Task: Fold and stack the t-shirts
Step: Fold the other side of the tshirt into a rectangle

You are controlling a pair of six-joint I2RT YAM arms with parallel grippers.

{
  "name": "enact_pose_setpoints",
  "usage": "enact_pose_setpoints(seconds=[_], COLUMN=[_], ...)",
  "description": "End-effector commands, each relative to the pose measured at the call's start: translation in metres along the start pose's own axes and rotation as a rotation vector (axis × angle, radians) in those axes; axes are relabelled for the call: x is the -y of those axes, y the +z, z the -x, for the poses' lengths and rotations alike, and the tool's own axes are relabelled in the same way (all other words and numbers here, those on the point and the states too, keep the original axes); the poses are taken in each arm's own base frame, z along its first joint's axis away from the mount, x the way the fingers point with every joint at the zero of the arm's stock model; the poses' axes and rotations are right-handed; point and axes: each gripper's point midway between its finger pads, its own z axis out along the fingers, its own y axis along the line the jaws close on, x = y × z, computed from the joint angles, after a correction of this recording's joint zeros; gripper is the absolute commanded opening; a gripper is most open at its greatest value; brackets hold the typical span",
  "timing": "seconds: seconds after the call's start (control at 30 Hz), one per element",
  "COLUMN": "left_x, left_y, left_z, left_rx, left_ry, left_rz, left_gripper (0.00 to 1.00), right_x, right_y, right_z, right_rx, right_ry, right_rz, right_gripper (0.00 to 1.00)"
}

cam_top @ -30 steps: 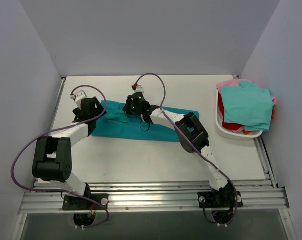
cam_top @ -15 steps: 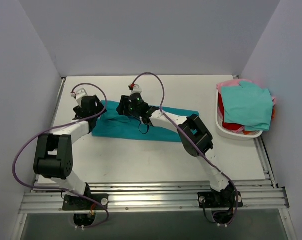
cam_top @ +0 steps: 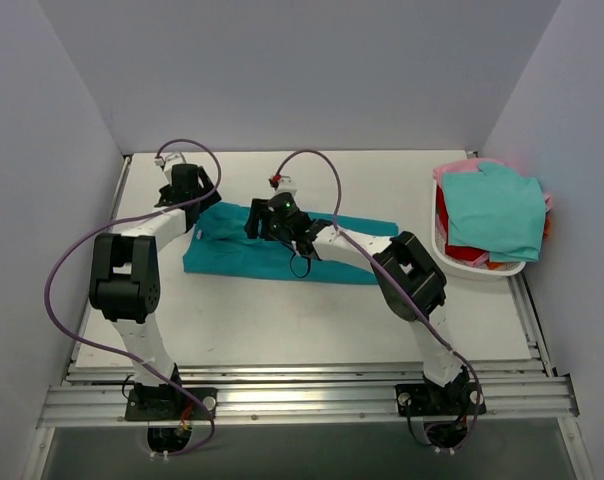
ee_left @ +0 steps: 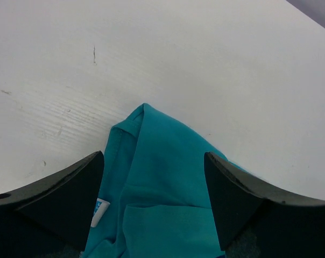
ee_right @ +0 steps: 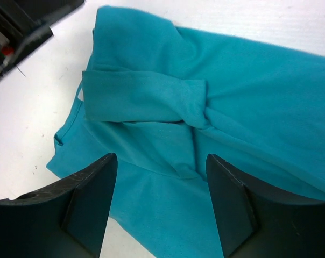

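Note:
The deep teal-blue t-shirt lies spread in a long band across the middle of the table. My left gripper hovers open over its far-left corner, and in the left wrist view that corner and a small white label lie between the black fingers. My right gripper is open above the shirt's left part. The right wrist view shows a folded-in sleeve ahead of the gripper, which holds nothing.
A white basket stands at the table's right edge, holding an aqua-green shirt on top of red and pink ones. Purple cables loop above both arms. Grey walls close in on the left, back and right.
My right gripper has opened and let go of the teal cloth, shifting slightly right. My left arm has swung farther back, to the shirt's far-left corner.

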Motion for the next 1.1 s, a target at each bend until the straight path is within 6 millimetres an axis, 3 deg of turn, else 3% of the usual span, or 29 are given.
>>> enact_pose_setpoints(seconds=[0.0,0.27,0.47,0.77,1.07], left_x=[0.003,0.009,0.002,0.001,0.007], left_y=[-0.004,-0.009,-0.02,-0.018,-0.015], left_z=[0.001,-0.021,-0.035,-0.04,-0.03], left_rx=[-0.027,-0.092,-0.116,-0.119,-0.101], left_ry=[-0.013,-0.07,-0.093,-0.087,-0.08], left_rz=[-0.033,-0.097,-0.105,-0.105,-0.115], left_gripper=[0.83,0.74,0.68,0.61,0.49], right_x=[-0.006,0.011,0.022,0.029,0.029], right_y=[-0.025,-0.026,-0.025,-0.019,-0.018], right_z=[0.054,0.057,0.055,0.048,0.046], right_rx=[0.127,0.128,0.126,0.116,0.116], right_ry=[0.009,0.039,0.051,0.065,0.065], right_rz=[0.021,0.009,-0.004,-0.013,-0.013], right_gripper=[0.62,0.6,0.59,0.57,0.55])
